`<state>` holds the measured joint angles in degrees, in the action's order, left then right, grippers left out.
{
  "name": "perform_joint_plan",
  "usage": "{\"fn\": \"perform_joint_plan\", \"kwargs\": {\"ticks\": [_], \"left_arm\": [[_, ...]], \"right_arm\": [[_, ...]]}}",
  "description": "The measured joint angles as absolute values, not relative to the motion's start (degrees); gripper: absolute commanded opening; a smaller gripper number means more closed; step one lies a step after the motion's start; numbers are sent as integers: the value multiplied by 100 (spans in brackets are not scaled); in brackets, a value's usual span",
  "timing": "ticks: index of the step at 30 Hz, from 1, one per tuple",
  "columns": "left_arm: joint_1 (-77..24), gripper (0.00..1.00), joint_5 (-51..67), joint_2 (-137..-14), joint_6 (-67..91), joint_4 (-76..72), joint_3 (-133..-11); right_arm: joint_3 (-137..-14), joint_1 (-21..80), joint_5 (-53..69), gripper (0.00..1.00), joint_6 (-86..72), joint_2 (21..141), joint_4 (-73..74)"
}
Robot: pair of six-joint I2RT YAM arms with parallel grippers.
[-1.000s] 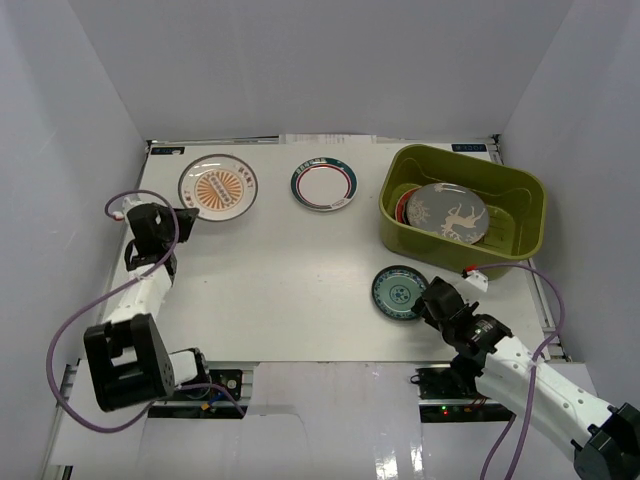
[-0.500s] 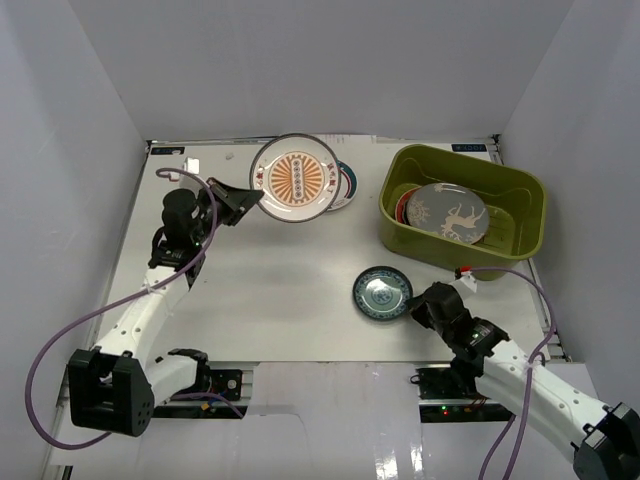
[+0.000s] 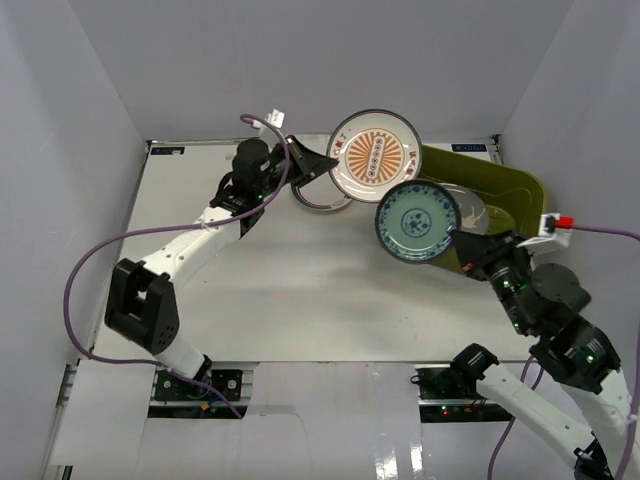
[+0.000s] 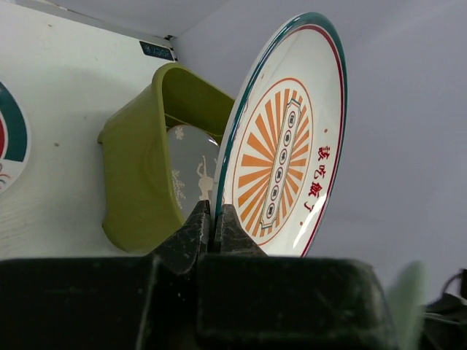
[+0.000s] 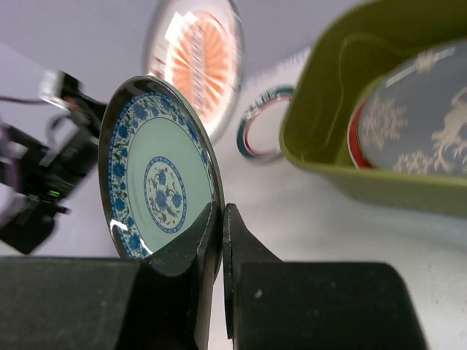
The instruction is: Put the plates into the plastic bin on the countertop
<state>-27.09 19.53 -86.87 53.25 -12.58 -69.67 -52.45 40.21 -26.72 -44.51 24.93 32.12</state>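
Observation:
My left gripper (image 3: pixel 328 162) (image 4: pixel 213 211) is shut on the rim of the orange sunburst plate (image 3: pixel 375 155) (image 4: pixel 284 146), held face up in the air just left of the olive plastic bin (image 3: pixel 505 182) (image 4: pixel 139 168) (image 5: pixel 343 80). The small blue-green patterned plate (image 3: pixel 417 221) (image 5: pixel 157 182) is also raised face up in front of the bin, with my right gripper (image 3: pixel 460 240) (image 5: pixel 221 211) shut on its rim. Inside the bin a grey plate (image 3: pixel 471 210) (image 4: pixel 186 157) (image 5: pixel 427 117) lies on a red-rimmed one (image 5: pixel 355 135).
A red-and-teal-rimmed plate (image 3: pixel 318 201) (image 4: pixel 7 138) (image 5: pixel 264 124) lies on the white countertop (image 3: pixel 250 290) at the back, partly hidden under the left gripper. Pale grey walls enclose the counter on three sides. Purple cables trail from both arms.
The left arm carried the sunburst plate from the back left over to the bin's left end. The right gripper shut on the small plate and lifted it off the counter toward the bin.

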Motion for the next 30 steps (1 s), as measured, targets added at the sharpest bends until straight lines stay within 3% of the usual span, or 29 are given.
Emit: {"fn": "perform_joint_plan", "kwargs": {"ticks": [9,18,25,27,28,30], "left_arm": [[-3481,0,1837,-10772,5186,-1173,-8696],[-4427,0,1695,-12916,4912,-261,-11085],[-4906,0,1376,-13882,4574,657,-12505],[-4943,15,1297,-13933,4519,825,-12551],[-4947,33,1249,-13935,4493,906,-12551],[-4919,53,1208,-13941,4460,980,-12551]], "right_arm": [[-6877,4021,-3931,8,-3420,2563,3267],[-6925,4027,-5264,8,-2300,3579,2429],[-6705,3911,-6222,8,-1525,4095,1653],[-6595,3601,-6208,8,-1439,4195,1485],[-6543,3374,-6110,8,-1433,4239,1439],[-6420,2705,-5854,8,-1435,4390,1313]]}}
